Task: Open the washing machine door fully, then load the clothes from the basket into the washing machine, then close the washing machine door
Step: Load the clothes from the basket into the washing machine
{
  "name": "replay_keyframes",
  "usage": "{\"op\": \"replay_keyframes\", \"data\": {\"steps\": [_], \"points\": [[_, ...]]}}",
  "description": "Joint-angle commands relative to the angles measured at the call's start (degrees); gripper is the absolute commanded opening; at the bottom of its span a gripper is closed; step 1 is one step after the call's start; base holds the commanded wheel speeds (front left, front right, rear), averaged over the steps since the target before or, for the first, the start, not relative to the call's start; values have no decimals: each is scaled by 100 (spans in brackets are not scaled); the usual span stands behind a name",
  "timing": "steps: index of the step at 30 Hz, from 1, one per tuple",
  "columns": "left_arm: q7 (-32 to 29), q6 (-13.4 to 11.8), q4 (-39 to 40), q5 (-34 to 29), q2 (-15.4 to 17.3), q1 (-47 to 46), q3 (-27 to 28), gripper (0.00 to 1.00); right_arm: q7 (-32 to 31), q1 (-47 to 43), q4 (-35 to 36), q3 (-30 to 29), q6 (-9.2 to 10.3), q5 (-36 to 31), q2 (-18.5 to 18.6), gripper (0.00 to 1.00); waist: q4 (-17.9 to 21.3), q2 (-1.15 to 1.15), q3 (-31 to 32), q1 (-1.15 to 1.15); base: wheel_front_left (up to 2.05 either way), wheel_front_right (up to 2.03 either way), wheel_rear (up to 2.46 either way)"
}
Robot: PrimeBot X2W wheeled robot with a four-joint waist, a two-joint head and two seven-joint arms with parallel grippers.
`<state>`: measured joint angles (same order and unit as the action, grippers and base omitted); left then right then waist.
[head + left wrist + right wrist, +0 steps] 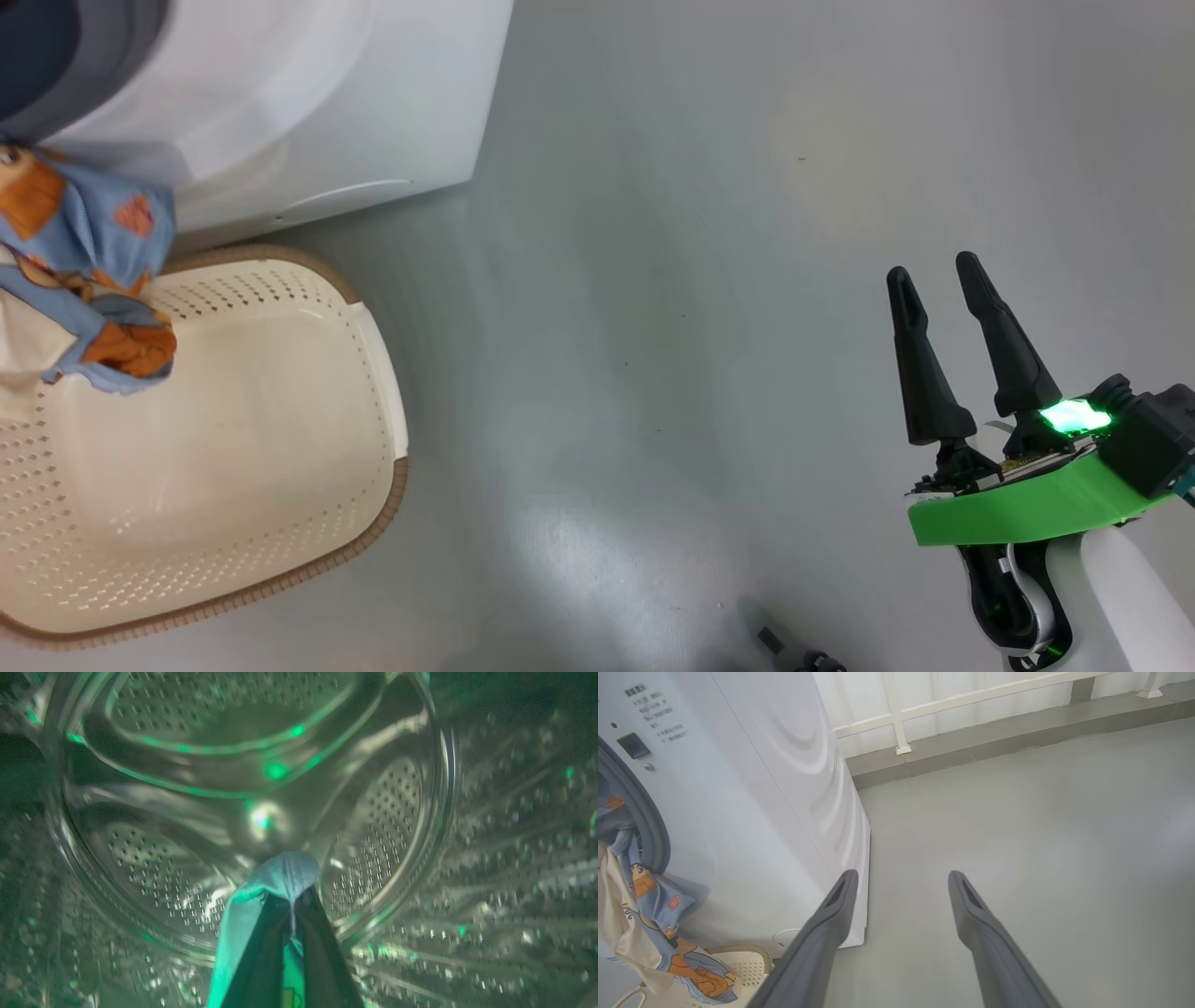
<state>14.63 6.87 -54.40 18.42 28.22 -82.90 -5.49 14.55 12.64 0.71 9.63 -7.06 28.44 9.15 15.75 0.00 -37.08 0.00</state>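
Clothes (pixel 84 271) hang in a bunch at the far left of the head view: blue cloth with orange prints and a cream piece. They trail from the mouth of the washing machine (pixel 308 103) down over the far left corner of the basket (pixel 378 373). The basket stands on the grey floor (pixel 653 308) just in front of the machine, its perforated sides showing.

The left tool (pixel 293 900) is inside the steel drum (pixel 373 826). Its two fingers are pressed together on a fold of light blue cloth that bulges above their tips. Green light tints the metal and the rest of that cloth is hard to make out, so it may be the same bunch seen hanging outside.

The right tool (pixel 932 271) hovers over the floor well to the right of the basket, fingers spread wide and holding nothing. In its wrist view, the grey rubber seal (pixel 649 826) curves round the opening, with the cloth draped out past it.
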Motion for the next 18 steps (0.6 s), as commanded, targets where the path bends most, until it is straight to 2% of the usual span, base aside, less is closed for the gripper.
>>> {"op": "replay_keyframes", "data": {"steps": [1,7,10,12,14,15,16,18], "points": [[35,-40,327,-57,268,139,154,0,45,17,144,122,-43,-49,42,100,6,0,-50,0,0,0,0],[36,-5,121,-182,152,438,232,0,45,33,111,148,-43,-61,16,100,-9,0,-47,0,0,0,0],[36,16,-314,-154,103,485,244,0,45,31,93,179,-43,-59,12,100,-24,0,-9,0,0,0,0],[36,27,-558,-180,88,455,186,11,45,22,86,190,-43,-55,21,100,-38,0,17,0,0,0,0],[33,38,-932,-169,35,422,110,52,45,13,77,195,-43,-51,35,100,-56,0,50,0,0,0,0],[27,43,-1069,-231,34,386,9,85,45,11,74,195,-43,-49,42,100,-66,0,64,0,0,0,0],[-30,46,-1226,-235,18,349,-38,97,45,9,71,197,-43,-48,49,100,-75,0,82,0,0,0,0],[-168,53,-1470,-228,-15,269,-127,100,45,9,67,205,-43,-45,60,100,-90,0,110,0,0,0,0]]}}
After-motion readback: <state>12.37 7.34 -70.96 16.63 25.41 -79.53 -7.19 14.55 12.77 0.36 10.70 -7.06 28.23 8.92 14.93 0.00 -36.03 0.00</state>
